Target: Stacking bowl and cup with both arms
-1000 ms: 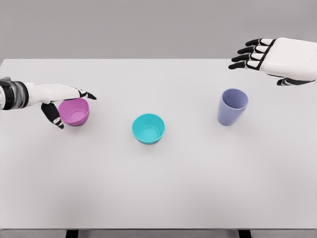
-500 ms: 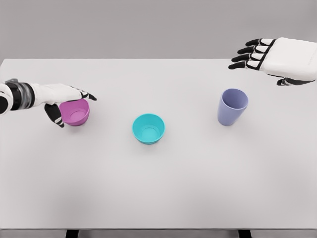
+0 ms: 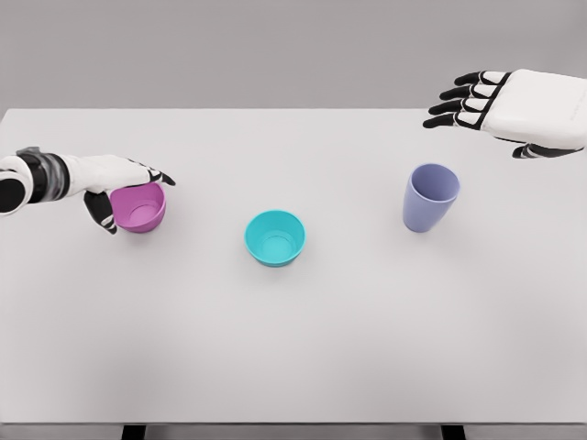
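Grey wall stands behind the wide white bench [image 3: 293, 348], which carries three vessels in a loose row. Above its far right corner hovers the right hand [image 3: 514, 110], fingers spread and holding nothing, well apart from the upright lavender cup [image 3: 429, 197] below it, while the left hand [image 3: 115, 179] reaches in from the left edge and grasps the pink bowl [image 3: 139, 207], fingers along its far rim and thumb on its near left side. Between the pink bowl and the cup sits the teal bowl [image 3: 275, 237], upright and touched by nothing.
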Controlling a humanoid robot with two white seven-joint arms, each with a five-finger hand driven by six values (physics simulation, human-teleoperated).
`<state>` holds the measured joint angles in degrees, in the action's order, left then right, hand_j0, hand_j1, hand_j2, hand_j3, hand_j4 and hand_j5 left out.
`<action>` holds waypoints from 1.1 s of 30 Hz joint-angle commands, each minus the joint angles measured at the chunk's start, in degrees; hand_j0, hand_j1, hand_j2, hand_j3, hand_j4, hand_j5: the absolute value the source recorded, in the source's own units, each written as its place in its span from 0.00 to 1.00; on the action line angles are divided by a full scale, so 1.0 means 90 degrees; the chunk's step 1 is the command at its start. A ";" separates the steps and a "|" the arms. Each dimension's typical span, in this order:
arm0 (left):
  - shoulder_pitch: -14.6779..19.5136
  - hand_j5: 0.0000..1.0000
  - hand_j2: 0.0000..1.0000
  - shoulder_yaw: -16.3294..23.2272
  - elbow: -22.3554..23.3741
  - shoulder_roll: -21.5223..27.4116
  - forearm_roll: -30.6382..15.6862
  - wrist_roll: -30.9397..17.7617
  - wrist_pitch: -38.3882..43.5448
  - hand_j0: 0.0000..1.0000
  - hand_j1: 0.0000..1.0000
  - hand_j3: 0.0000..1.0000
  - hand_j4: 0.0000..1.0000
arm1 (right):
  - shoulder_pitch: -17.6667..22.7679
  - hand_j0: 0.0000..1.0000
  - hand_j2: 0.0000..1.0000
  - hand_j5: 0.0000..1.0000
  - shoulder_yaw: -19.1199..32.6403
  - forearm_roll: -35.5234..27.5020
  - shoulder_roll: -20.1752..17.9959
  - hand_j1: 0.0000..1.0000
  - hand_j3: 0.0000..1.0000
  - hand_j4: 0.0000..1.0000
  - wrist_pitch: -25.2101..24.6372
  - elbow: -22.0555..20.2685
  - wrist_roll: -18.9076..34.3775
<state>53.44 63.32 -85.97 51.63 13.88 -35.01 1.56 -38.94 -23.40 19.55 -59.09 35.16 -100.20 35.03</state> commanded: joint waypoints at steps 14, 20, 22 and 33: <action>0.0000 0.76 0.76 0.0162 0.0206 -0.0161 0.0137 0.0002 -0.0007 0.76 0.76 0.76 0.76 | 0.0000 1.00 1.00 1.00 0.0003 -0.0023 -0.0007 1.00 1.00 1.00 -0.0017 0.0000 -0.0003; 0.0049 0.68 0.68 0.0133 0.0138 -0.0141 0.0089 0.0002 -0.0007 0.68 0.68 0.68 0.68 | 0.0000 1.00 1.00 1.00 0.0003 -0.0023 -0.0007 1.00 1.00 1.00 -0.0017 0.0000 -0.0003; 0.0068 0.65 0.65 0.0104 0.0099 -0.0141 0.0059 0.0002 -0.0007 0.65 0.65 0.65 0.65 | 0.0000 1.00 1.00 1.00 0.0003 -0.0023 -0.0007 1.00 1.00 1.00 -0.0017 0.0000 -0.0003; 0.0234 0.62 0.62 0.0074 -0.0692 -0.0004 0.0089 0.0002 -0.0007 0.62 0.62 0.62 0.62 | 0.0010 1.00 1.00 1.00 0.0003 -0.0023 -0.0007 1.00 1.00 1.00 -0.0017 0.0000 -0.0003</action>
<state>55.55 63.99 -90.65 51.26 14.60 -35.03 1.50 -38.93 -23.40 19.55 -59.07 35.16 -100.20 35.03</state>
